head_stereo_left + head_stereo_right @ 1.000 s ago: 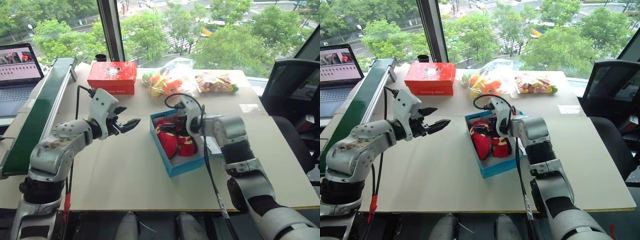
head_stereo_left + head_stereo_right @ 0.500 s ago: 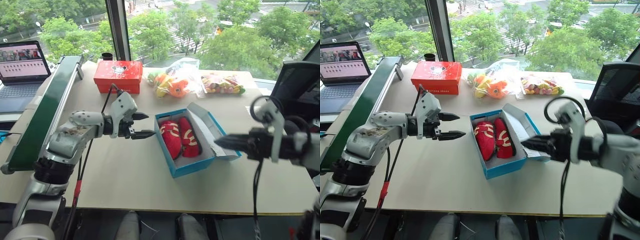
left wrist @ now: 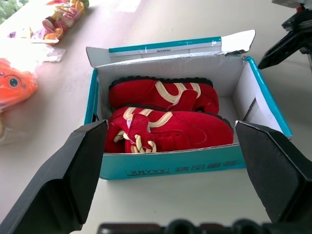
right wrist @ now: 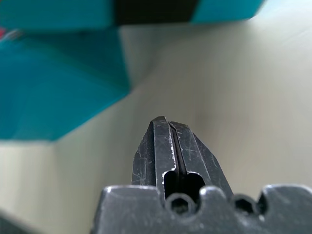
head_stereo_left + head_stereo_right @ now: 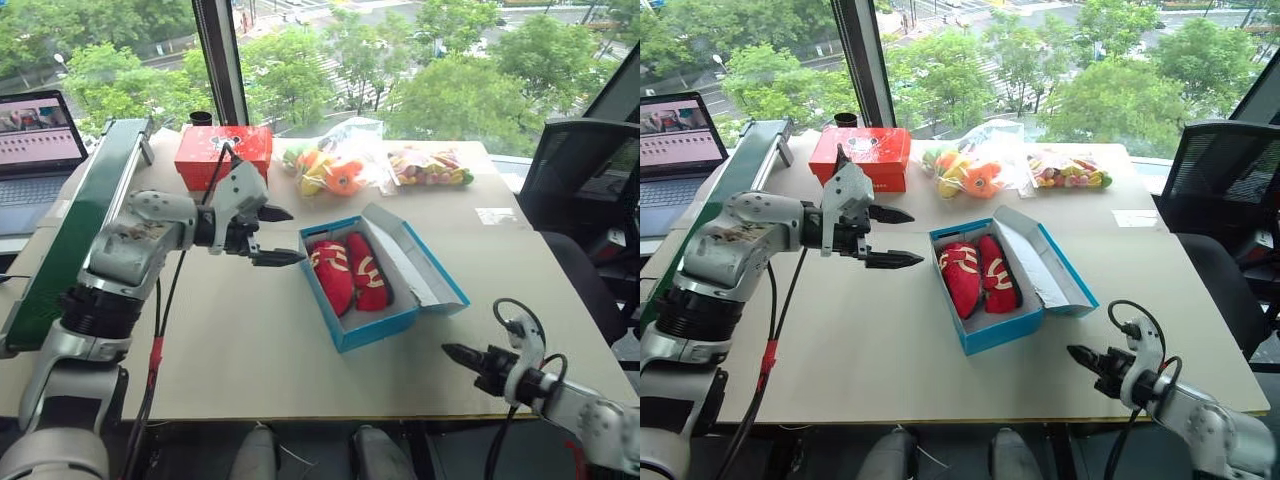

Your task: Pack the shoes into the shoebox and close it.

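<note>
Beside the shoebox (image 5: 384, 275) holding both shoes (image 5: 351, 271), left tool (image 5: 272, 235) gapes; right tool (image 5: 458, 354) pinched empty.

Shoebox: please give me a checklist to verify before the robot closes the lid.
1. Both red shoes lie fully inside the blue shoebox: ok.
2. Nothing sticks up above the box walls: ok.
3. Lid is open, leaning away to the robot's right: ok.
4. Left pincer is open and empty, beside the box: ok.
5. Right pincer is shut, empty, apart from the box near the table edge: ok.
6. Lid path is free of the toy bags: ok.
</note>
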You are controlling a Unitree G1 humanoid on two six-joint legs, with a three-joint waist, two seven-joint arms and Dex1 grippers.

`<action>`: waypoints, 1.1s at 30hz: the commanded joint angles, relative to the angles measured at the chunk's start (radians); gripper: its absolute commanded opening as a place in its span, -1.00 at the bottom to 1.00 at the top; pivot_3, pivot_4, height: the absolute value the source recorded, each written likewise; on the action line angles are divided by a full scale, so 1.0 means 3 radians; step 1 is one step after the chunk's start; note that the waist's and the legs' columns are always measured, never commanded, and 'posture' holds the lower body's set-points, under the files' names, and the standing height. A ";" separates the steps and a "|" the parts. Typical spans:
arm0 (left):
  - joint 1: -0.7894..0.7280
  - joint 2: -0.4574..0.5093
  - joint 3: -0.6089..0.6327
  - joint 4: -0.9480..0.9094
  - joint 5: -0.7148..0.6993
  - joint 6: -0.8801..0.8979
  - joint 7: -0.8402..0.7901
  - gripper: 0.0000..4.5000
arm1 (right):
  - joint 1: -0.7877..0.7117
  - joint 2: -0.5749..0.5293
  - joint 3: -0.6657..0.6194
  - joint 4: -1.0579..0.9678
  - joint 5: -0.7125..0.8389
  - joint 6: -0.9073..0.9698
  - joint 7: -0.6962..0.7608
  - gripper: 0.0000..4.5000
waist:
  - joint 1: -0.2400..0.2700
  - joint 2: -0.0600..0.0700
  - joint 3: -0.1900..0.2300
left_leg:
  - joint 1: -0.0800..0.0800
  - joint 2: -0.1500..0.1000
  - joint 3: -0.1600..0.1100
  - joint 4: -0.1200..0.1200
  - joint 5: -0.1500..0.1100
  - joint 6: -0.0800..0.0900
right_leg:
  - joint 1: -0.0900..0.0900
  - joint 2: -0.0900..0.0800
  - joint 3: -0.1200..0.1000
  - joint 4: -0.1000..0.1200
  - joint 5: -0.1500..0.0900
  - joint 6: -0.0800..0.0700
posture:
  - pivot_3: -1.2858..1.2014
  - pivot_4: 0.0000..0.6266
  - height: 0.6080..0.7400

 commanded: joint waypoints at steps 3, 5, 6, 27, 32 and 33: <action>0.0006 0.0095 0.0190 -0.0181 0.0006 0.0021 0.0021 0.97 | -0.0402 0.0136 -0.0106 0.0773 -0.0089 -0.0574 0.0014 -1.00 | -0.0017 -0.0011 -0.0005 | 0.0001 0.0001 0.0000 0.0001 0.0000 0.0000 | 0.0003 0.0001 0.0000 -0.0003 0.0002 -0.0002 | 0.03 -0.52 0.99; 0.0023 0.0083 0.0247 -0.0189 0.0048 -0.0010 0.0118 0.97 | -0.0577 0.0160 -0.0180 0.1100 -0.0104 -0.0766 0.0015 -1.00 | -0.0020 -0.0013 -0.0005 | 0.0010 0.0002 0.0000 0.0002 0.0000 0.0000 | 0.0015 0.0001 0.0000 -0.0006 0.0003 -0.0001 | 0.03 -0.52 0.99; 0.0023 0.0073 0.0271 -0.0183 0.0066 -0.0014 0.0170 0.97 | -0.0652 0.0167 -0.0218 0.1236 -0.0101 -0.0847 0.0015 -1.00 | -0.0024 -0.0018 -0.0003 | 0.0019 0.0002 0.0000 0.0002 0.0000 0.0000 | 0.0025 0.0001 -0.0001 -0.0008 0.0002 0.0000 | 0.03 -0.52 0.99; 0.0173 0.0276 0.0356 -0.0163 0.0302 -0.0103 0.0327 0.97 | -0.1477 0.0005 0.0270 -0.0798 0.1548 0.0593 -0.0078 -1.00 | 0.0023 0.0008 0.0016 | -0.0004 -0.0001 0.0001 -0.0013 -0.0002 0.0003 | -0.0008 -0.0002 0.0001 0.0003 0.0012 -0.0017 | 0.03 -0.52 0.99; 0.0220 0.0253 0.0381 -0.0236 0.0257 -0.0039 0.0336 0.97 | -0.1789 -0.0061 0.0795 -0.0755 0.1080 0.0572 -0.0287 -1.00 | 0.0014 0.0008 0.0016 | -0.0004 -0.0002 0.0001 -0.0002 -0.0002 0.0003 | -0.0007 -0.0002 0.0001 0.0008 0.0012 -0.0017 | 0.03 -0.52 0.99; 0.0231 0.0247 0.0385 -0.0247 0.0250 -0.0030 0.0339 0.97 | -0.1884 -0.0073 0.0918 -0.0697 0.0953 0.0521 -0.0286 -1.00 | 0.0012 0.0008 0.0016 | -0.0004 -0.0002 0.0002 -0.0002 -0.0001 0.0003 | -0.0009 -0.0002 0.0002 0.0010 0.0012 -0.0017 | 0.03 -0.52 0.99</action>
